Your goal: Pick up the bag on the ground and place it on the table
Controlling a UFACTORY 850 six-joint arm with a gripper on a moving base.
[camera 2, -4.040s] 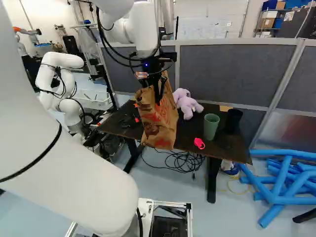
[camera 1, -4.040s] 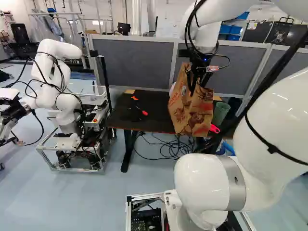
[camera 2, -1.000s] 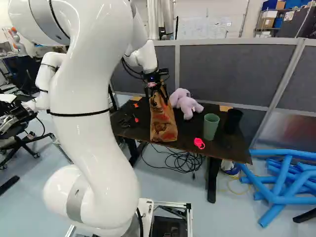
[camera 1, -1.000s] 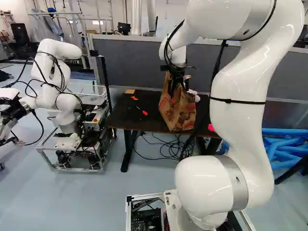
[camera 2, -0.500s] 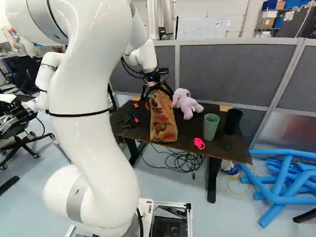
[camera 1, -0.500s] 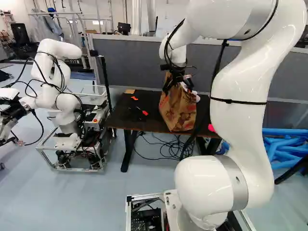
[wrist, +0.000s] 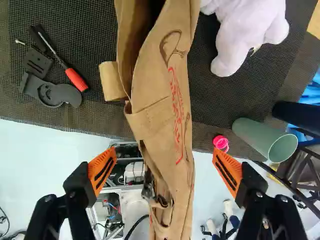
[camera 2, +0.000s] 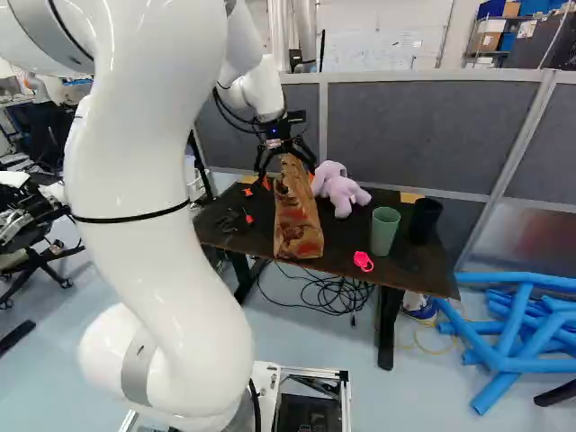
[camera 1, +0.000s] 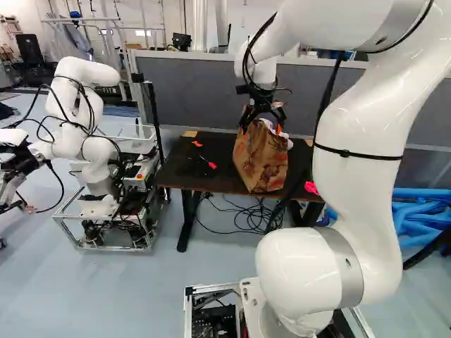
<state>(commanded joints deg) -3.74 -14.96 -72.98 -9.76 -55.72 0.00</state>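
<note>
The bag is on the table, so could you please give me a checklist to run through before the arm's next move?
- Bag standing on the table: ok.
- Jaws open, with a gap on both sides of the bag: ok.
- Jaws raised clear above the bag's top: not ok; they straddle it.
- Bag's base fully inside the table's near edge: cannot tell.
- Bag apart from the green cup: ok.

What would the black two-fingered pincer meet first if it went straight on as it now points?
Probably the brown paper bag standing on the dark table: in the wrist view it shows between the open fingers of the pincer. How close its top is, depth leaves unclear.
</note>
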